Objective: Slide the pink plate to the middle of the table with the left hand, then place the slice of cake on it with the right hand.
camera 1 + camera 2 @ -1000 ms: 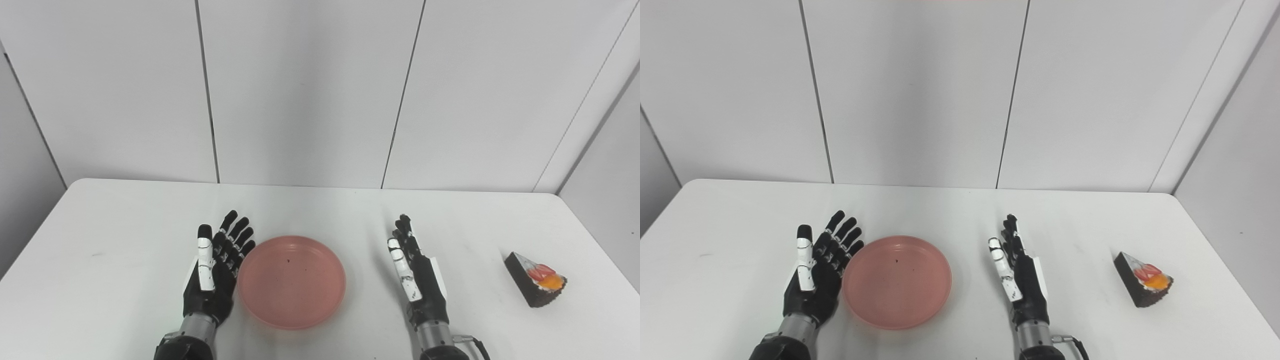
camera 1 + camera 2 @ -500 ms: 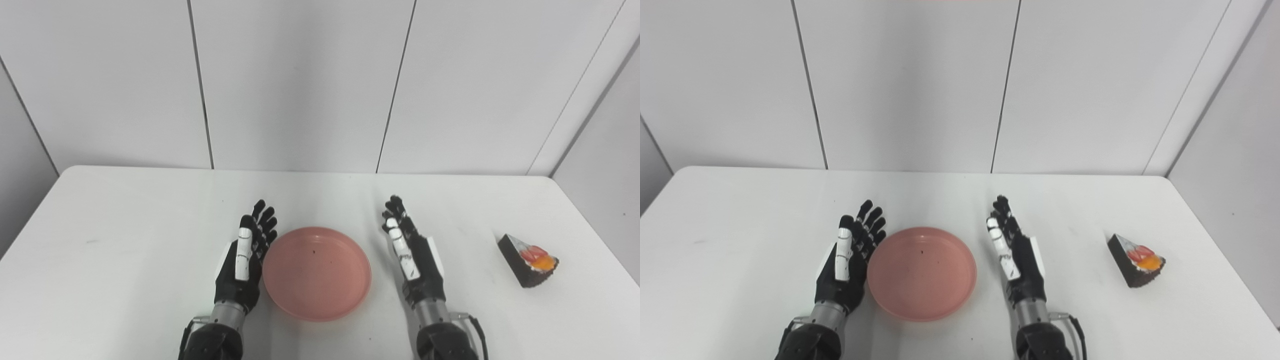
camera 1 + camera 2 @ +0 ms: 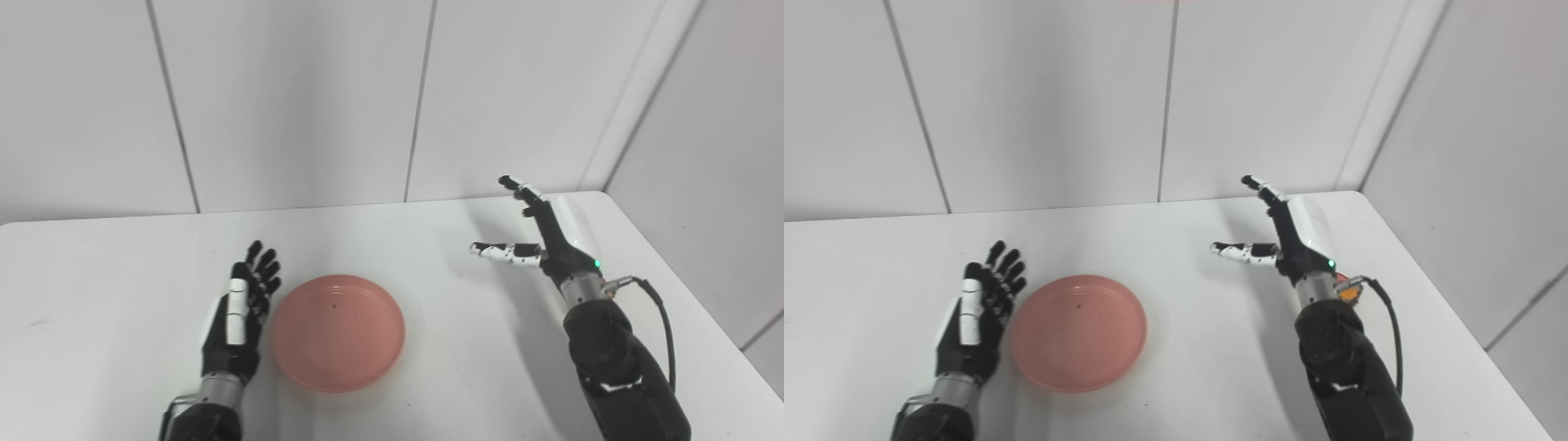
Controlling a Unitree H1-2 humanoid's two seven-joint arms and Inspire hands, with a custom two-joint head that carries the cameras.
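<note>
The pink plate (image 3: 337, 334) lies flat on the white table (image 3: 104, 288), left of the picture's middle. My left hand (image 3: 236, 318) is open, palm toward the plate, close against its left rim. My right hand (image 3: 554, 242) is open with fingers spread, raised above the table's right part, holding nothing. The cake slice is almost wholly hidden behind my right wrist; only a sliver of its orange and red top (image 3: 1344, 291) shows in the right eye view.
The table's right edge (image 3: 686, 288) runs close beside my right arm. A black cable (image 3: 664, 321) loops off my right wrist. White wall panels stand behind the table's far edge.
The camera has turned to the right. My right hand rose off the table and swung right, over the cake, with fingers spread. My left hand stays beside the plate.
</note>
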